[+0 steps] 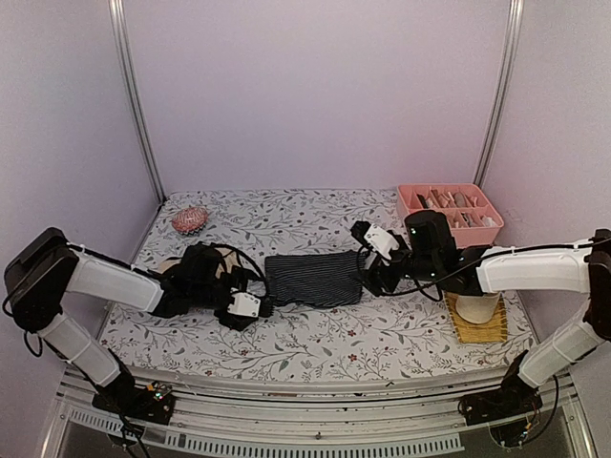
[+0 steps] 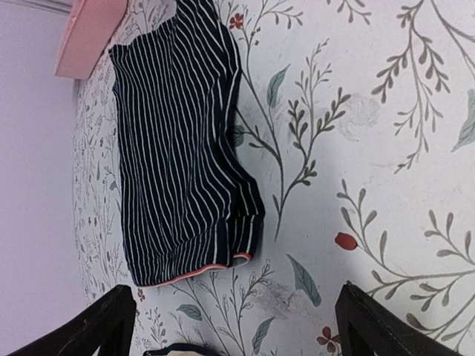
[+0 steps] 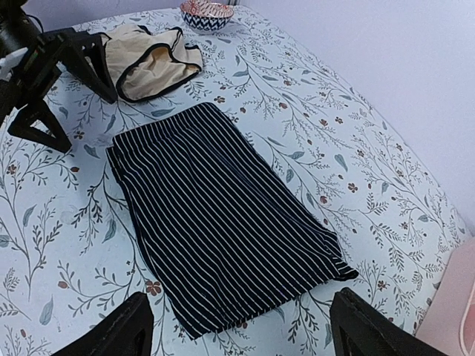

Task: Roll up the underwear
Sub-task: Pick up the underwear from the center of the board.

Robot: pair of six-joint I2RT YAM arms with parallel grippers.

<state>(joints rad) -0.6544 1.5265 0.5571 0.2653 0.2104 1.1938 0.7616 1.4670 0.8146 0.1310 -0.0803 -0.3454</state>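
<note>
The dark navy striped underwear lies flat, folded into a rectangle, at the middle of the table; it also shows in the left wrist view and the right wrist view. The beige underwear with black edging lies at the left, mostly hidden under my left arm in the top view. My left gripper is open and empty just left of the navy piece. My right gripper is open and empty at its right edge. My left fingers show in the right wrist view.
A reddish-pink round bowl lies at the back left. A pink divided tray with rolled items stands at the back right. A yellow mat with a cream object on it lies at the right front. The table has a floral cloth.
</note>
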